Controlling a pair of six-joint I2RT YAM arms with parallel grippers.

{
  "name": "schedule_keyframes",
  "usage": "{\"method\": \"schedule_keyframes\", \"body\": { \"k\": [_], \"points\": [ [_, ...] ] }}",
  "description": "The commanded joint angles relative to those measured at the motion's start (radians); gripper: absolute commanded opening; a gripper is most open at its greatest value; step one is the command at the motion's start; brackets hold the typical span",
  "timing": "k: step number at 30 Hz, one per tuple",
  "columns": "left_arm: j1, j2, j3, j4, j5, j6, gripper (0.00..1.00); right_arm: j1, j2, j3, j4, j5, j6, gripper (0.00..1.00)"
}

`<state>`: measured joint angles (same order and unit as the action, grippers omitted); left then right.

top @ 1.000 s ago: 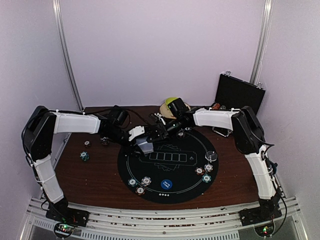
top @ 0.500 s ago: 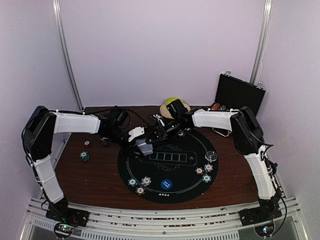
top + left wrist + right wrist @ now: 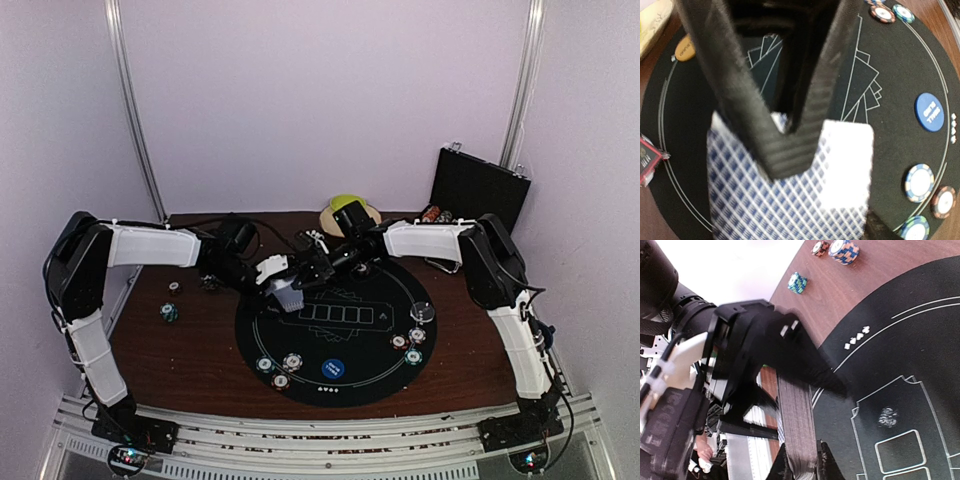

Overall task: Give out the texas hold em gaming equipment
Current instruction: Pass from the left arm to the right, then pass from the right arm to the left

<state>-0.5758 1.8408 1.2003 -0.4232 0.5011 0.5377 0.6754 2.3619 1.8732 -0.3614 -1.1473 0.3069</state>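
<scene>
A deck of blue-backed playing cards hangs over the far left part of the round black mat, between both arms. My right gripper is shut on the deck's edge. My left gripper stands open around the deck, one finger against it and a gap on the other side. Striped poker chips lie at the mat's near left and more chips at its right. A blue disc sits at the near edge, a clear disc at the right and an orange disc at the far side.
Three chip stacks stand on the brown table left of the mat. A green bowl on its plate is at the back centre. An open black case stands at the back right. Printed card outlines mark the mat's middle.
My right gripper has closed on the deck and my left gripper's fingers have loosened around it. Both arms have stayed almost in place; the deck has dipped slightly.
</scene>
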Motion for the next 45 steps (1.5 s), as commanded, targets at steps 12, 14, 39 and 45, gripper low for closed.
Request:
{"method": "schedule_keyframes", "body": {
  "k": [12,14,39,45],
  "points": [
    [-0.013,-0.023,-0.055,0.132,-0.116,0.060,0.98,0.009,0.016,-0.023,0.069,-0.047,0.079,0.00],
    [-0.020,-0.031,-0.068,0.134,-0.136,0.074,0.98,0.009,0.016,-0.025,0.073,-0.043,0.083,0.00],
    [-0.087,-0.045,-0.113,0.211,-0.260,0.076,0.70,0.004,0.030,-0.025,0.065,0.000,0.080,0.00],
    [-0.090,-0.036,-0.109,0.198,-0.256,0.077,0.66,0.004,0.038,-0.025,0.066,0.001,0.080,0.00]
  ]
}}
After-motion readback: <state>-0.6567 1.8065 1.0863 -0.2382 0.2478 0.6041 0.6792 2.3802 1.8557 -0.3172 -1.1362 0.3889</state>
